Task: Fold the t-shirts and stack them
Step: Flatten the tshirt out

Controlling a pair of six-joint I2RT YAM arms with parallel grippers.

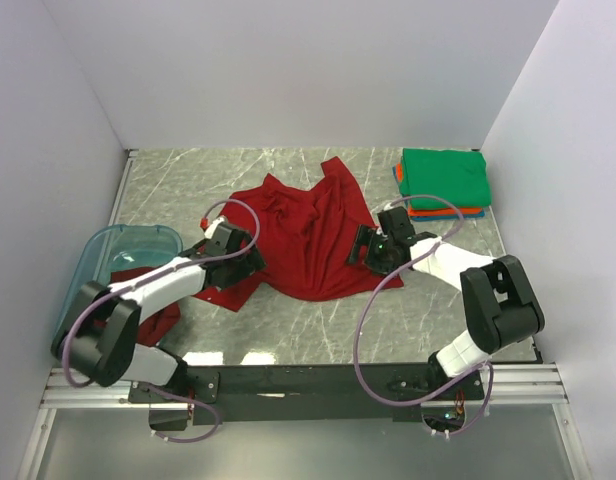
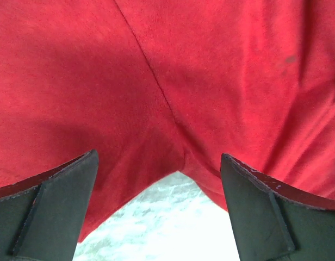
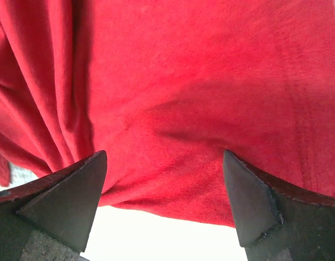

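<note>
At the far left of the grey marbled counter (image 1: pixel 318 325) sits a translucent blue plastic tub (image 1: pixel 108 250), and inside it a darker maroon t-shirt (image 1: pixel 160 322) lies bunched, partly hidden under the left arm. The left pincer (image 2: pixel 159 156) reaches toward the middle with its black fingers (image 2: pixel 59 196) spread wide and nothing pinched between them. Its wrist view shows a hem of the cloth dipping between the fingertips, with bare counter below. Whether the tips touch the fabric cannot be told. The bright red cotton t-shirt (image 1: pixel 308 235) lies rumpled and unfolded in the middle of the counter, between the two arms, with one corner pointing toward the back wall. At its right edge is the right pincer (image 3: pixel 165 155), also spread wide and gripping nothing, with folds of red cloth filling the view just past its fingertips. In the far right corner, well apart from the red shirt, rests a stack of folded rectangles: a green t-shirt (image 1: pixel 443 178) on top, with an orange t-shirt (image 1: pixel 443 211) and a blue one showing as thin edges beneath.
</note>
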